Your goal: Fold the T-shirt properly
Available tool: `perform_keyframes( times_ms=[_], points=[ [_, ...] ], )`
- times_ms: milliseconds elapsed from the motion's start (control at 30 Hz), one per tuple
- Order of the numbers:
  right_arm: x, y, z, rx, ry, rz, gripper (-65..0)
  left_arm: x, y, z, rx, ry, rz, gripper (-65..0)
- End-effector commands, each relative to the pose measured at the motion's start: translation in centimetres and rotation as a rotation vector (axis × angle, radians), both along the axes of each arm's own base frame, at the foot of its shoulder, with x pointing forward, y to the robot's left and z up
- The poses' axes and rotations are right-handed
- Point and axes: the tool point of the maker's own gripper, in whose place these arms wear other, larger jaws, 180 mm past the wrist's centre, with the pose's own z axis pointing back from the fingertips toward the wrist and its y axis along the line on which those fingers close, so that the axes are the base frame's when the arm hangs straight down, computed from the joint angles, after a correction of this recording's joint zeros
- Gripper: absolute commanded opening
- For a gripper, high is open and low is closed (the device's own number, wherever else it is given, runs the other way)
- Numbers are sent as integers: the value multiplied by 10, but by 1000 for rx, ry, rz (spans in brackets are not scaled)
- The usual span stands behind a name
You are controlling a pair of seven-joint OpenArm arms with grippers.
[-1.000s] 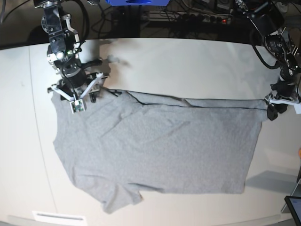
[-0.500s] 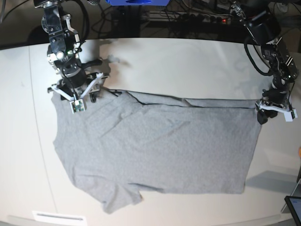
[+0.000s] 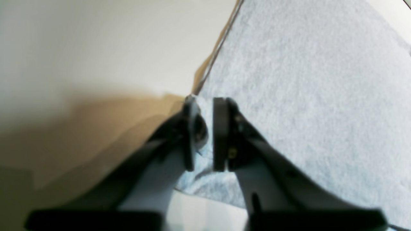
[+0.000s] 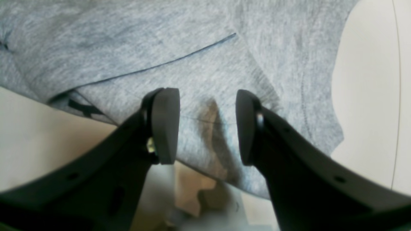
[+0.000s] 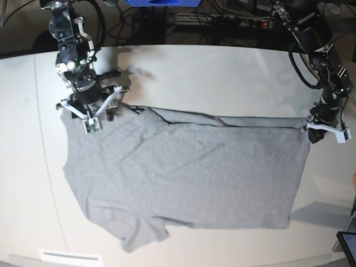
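The grey T-shirt (image 5: 183, 178) lies spread on the white table (image 5: 222, 72), plain side up, with its far edge folded over. In the base view my left gripper (image 5: 311, 135) sits at the shirt's far right corner. The left wrist view shows that gripper (image 3: 210, 134) with its jaws nearly together and the T-shirt (image 3: 305, 80) corner pinched between them. My right gripper (image 5: 92, 117) rests at the far left corner by the sleeve. Its jaws stand open (image 4: 207, 125) over the T-shirt (image 4: 192, 64), where a bit of black lettering (image 4: 75, 108) peeks from under the fold.
Cables and a power strip (image 5: 233, 22) run along the table's back edge. A dark screen corner (image 5: 347, 245) shows at the lower right. A white label (image 5: 69, 257) lies at the front left edge.
My left gripper shifted slightly inward onto the shirt's right corner and its jaws closed on the cloth. The right arm and the shirt have not moved.
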Motion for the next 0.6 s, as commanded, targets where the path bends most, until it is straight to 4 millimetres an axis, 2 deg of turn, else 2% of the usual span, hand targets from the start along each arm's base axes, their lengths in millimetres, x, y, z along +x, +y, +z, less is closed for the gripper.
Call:
perform_keyframes(
  times_ms=[0,167,567],
  points=[
    [8,-1,10,0,-45,-3,-379,10,7,20,22,-58,2,-593],
    [8,-2,11,-1,-46,-6,-379,10,7,20,22,-58,2,-650],
    [7,-2,9,-1,-39,-3,-379,24,7,33,20,-93,3,-650]
  ],
)
